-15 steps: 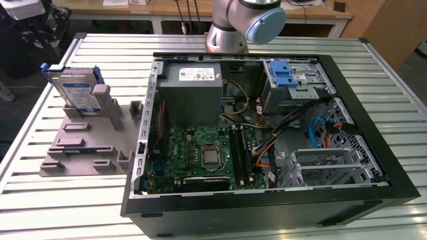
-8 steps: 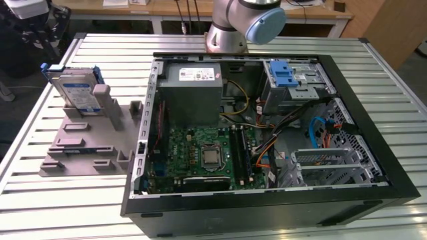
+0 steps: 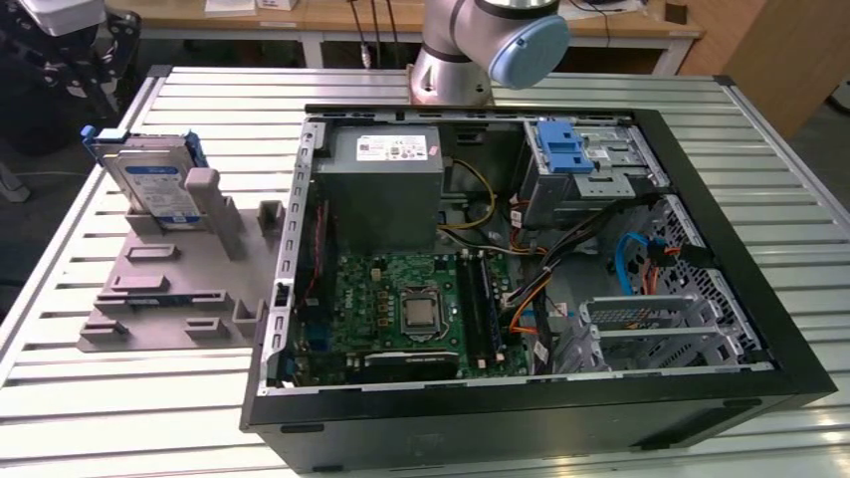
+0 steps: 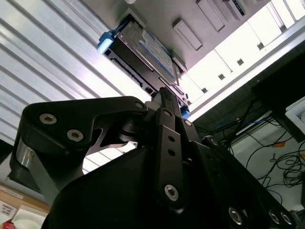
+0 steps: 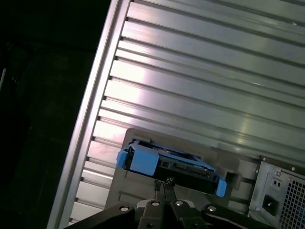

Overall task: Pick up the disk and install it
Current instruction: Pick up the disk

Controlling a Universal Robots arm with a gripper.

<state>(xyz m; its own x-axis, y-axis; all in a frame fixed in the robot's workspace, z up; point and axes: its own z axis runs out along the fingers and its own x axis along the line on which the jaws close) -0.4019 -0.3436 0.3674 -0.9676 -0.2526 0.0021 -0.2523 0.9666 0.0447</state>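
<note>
Blue plastic rails (image 5: 142,160) frame the disk (image 5: 186,168), standing on edge just ahead of the closed, empty pincer (image 5: 163,183). Probably rigid, fairly heavy, shock-sensitive: grip across its flat metal faces.

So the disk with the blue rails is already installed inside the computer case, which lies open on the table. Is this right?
Not quite. The disk is not inside the computer case: the exterior view shows it standing in the grey holder on the table, to the exterior view's left of the case. The case does lie open on the table.
</note>
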